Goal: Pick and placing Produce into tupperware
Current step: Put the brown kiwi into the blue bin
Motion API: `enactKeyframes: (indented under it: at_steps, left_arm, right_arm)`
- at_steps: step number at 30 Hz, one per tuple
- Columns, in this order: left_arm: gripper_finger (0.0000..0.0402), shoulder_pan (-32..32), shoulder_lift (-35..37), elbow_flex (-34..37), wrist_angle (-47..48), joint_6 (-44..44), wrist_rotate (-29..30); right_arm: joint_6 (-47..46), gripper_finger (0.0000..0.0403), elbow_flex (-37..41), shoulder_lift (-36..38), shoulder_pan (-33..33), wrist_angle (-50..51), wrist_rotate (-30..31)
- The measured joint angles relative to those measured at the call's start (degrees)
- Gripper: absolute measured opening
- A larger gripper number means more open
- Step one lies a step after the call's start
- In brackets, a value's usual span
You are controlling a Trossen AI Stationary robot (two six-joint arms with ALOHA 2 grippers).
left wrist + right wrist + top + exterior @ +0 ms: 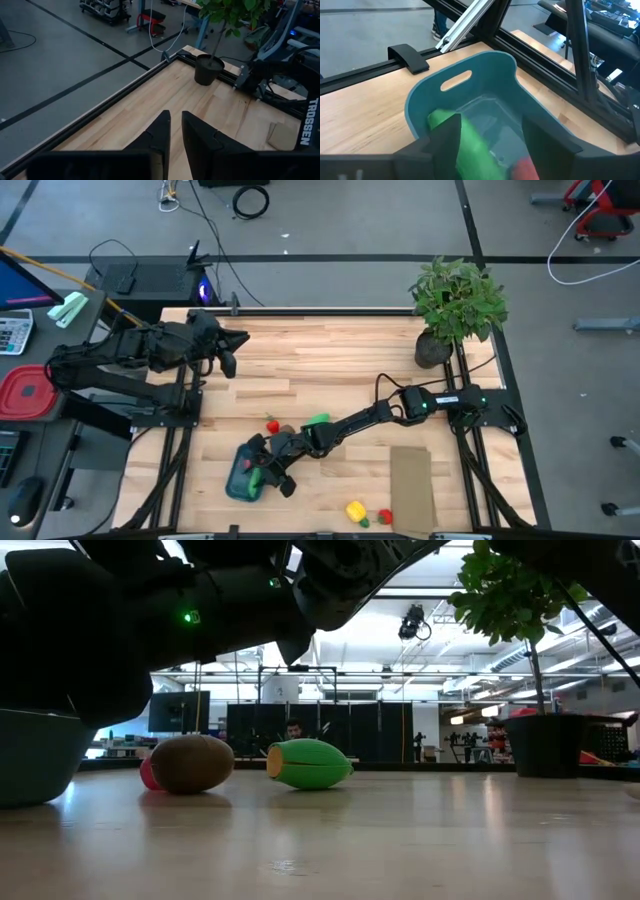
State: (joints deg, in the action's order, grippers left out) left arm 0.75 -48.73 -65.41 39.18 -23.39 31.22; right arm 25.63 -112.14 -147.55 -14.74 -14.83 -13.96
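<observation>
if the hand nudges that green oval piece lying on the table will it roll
Probably yes: the green oval piece looks rounded and lies on its side on the smooth table. Its tapered ends suggest it would curve, not roll straight. It looks like stiff, light plastic.

Teal tupperware, pale striped wood table.
Bright green produce piece and a red one inside the teal tub; on the wood, a brown round piece, a green piece with tan cut end, a yellow piece; brown cardboard; black gripper fingers.

Grey floor, black floor lines
</observation>
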Motion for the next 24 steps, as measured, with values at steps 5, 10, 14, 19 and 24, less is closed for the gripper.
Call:
enactKeyframes:
  at_steps: [5, 10, 14, 19, 24]
  left_arm:
    - [0.0049, 0.0, 0.0, 0.0, 0.1, 0.0, 0.0]
    - [0.0060, 0.1, 0.0, 0.0, 1.3, 1.8, 0.0]
    - [0.0079, 0.1, 0.0, 0.0, 1.8, 2.0, -0.1]
    - [0.0111, 0.1, -1.9, 0.0, 3.2, 0.5, -5.3]
    - [0.0137, 1.1, -9.0, 0.1, 5.4, -5.6, -15.6]
  right_arm:
    - [0.1, 0.0230, 0.0, 1.4, 0.0, 1.0, 0.2]
    - [0.0, 0.0224, 0.0, 7.8, 0.0, 2.9, 0.5]
    - [0.0, 0.0218, 0.0, 13.8, 0.1, 8.4, 0.5]
    - [0.1, 0.0212, -0.1, 22.1, 0.2, 25.5, 0.5]
    - [-1.3, 0.0200, 0.0, 27.7, 1.1, 52.1, 1.1]
